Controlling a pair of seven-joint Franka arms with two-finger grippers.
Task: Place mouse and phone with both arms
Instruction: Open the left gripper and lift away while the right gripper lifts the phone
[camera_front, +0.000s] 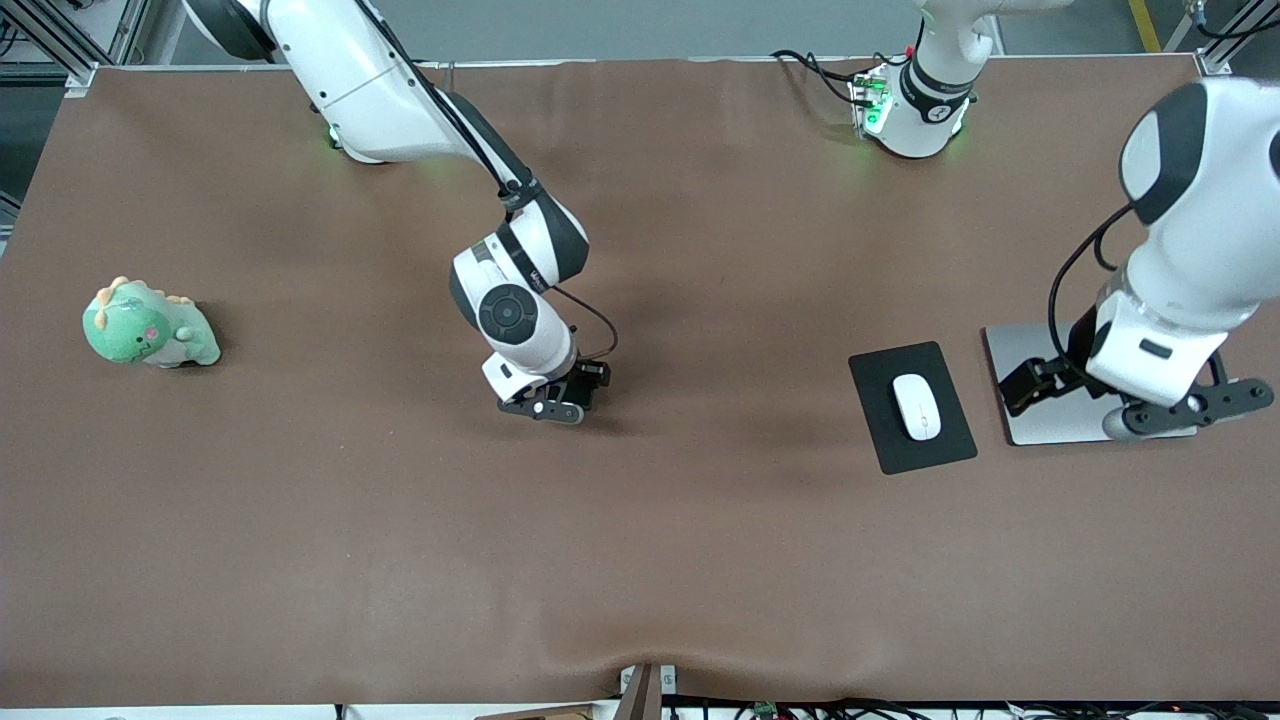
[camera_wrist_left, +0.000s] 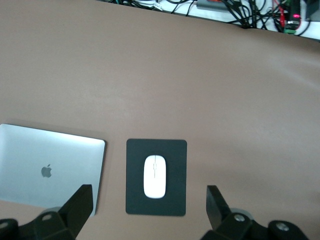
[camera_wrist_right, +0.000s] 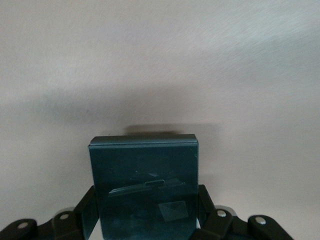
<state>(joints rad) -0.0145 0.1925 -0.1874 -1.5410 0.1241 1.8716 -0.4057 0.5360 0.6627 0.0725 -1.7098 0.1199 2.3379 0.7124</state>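
The white mouse (camera_front: 917, 405) lies on a black mouse pad (camera_front: 880, 385) toward the left arm's end of the table; the left wrist view also shows the mouse (camera_wrist_left: 154, 176) on the pad (camera_wrist_left: 156, 205). My left gripper (camera_front: 1195, 405) hangs open and empty over the silver laptop (camera_front: 1020, 350); its fingers (camera_wrist_left: 80, 200) stand wide apart. My right gripper (camera_front: 545, 405) is low over the middle of the table, shut on the black phone (camera_wrist_right: 145, 180). The phone's free end is close to the table; I cannot tell whether it touches.
A green dinosaur toy (camera_front: 150, 325) sits toward the right arm's end of the table. The closed silver laptop (camera_wrist_left: 47, 170) lies beside the mouse pad. Cables lie along the table's edge by the left arm's base (camera_front: 910, 110).
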